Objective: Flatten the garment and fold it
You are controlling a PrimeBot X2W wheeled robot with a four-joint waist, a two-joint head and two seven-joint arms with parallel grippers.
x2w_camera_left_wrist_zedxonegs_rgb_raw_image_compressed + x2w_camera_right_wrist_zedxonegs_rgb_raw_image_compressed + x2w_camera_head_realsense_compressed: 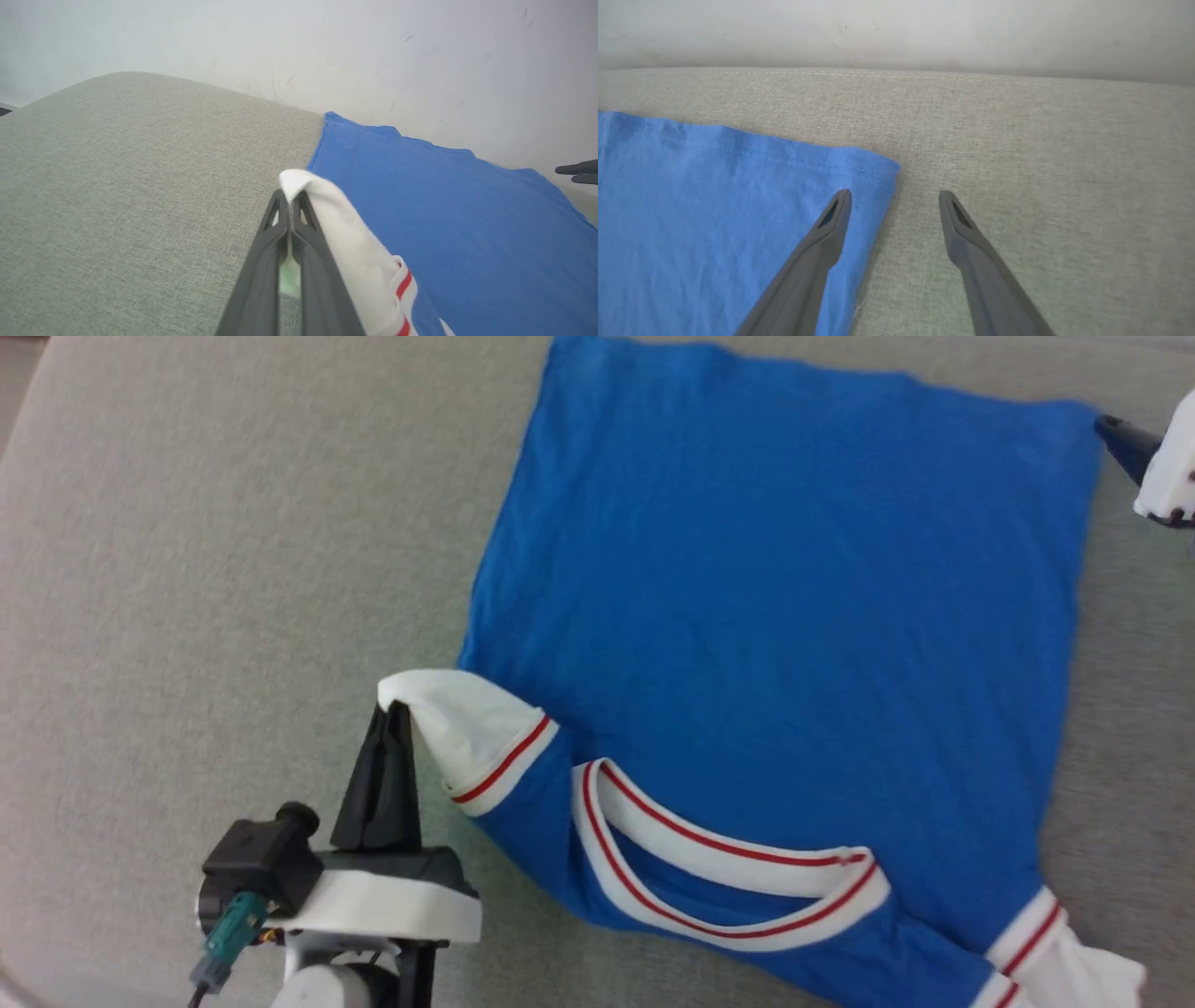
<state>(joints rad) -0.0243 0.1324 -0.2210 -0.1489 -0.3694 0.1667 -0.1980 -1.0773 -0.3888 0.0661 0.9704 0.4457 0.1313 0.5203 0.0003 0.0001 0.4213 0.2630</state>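
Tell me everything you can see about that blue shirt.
The shirt is royal blue, soft knit by the look. It lies mostly flat, slightly wrinkled and plain side up, on a grey fabric cushion. Its white collar and short white sleeves carry red stripes. The left hand is shut on the tip of one sleeve, holding it raised. The other sleeve lies crumpled. The right hand stands open at a hem corner, one finger above the cloth; touch is unclear.
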